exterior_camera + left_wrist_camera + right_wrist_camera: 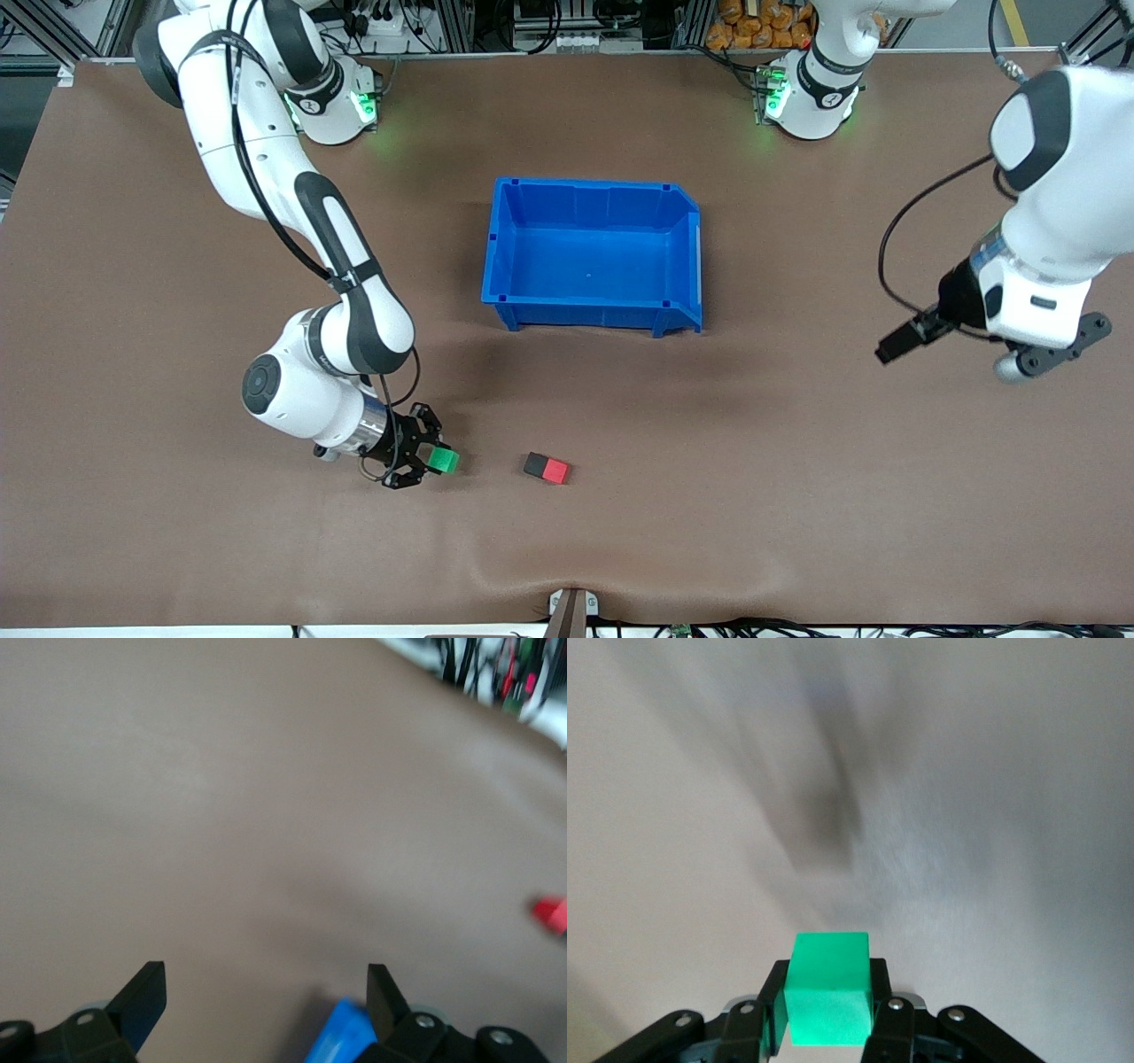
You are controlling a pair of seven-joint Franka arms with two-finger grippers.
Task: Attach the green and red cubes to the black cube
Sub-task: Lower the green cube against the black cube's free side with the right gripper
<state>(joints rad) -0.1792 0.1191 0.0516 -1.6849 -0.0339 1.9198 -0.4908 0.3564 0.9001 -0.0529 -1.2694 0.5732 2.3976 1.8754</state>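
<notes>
Jaws of the right gripper (427, 458) are pinched on the small, bright green matte cube (443, 459), which is held between the black fingers (772, 1010) with much of its body standing out past the fingertips, as is seen in the right wrist view (829, 1001). The cube is carried low over the brown table cover (797, 532), toward the right arm's end of the table and beside the joined pair.

That pair, the small matte black cube (535, 463) with the small bright red matte cube (555, 471) touching it, lies on the cover nearer to the front camera than the open blue plastic bin (594, 310). The black cube's free face is turned toward the held green cube, so that attachment is judged to be the step in hand.

Several faults are possible. With so little of the green cube gripped, it could be twisted or pushed back in the fingers on contact. Should the faces be met askew or too high, the join could be missed. As the pair lies loose, it could be shoved along the cover rather than mated, or the red cube could be knocked off.

Over the left arm's end of the table the left gripper (895, 341) is being drawn back quickly, fingers spread and nothing held.
</notes>
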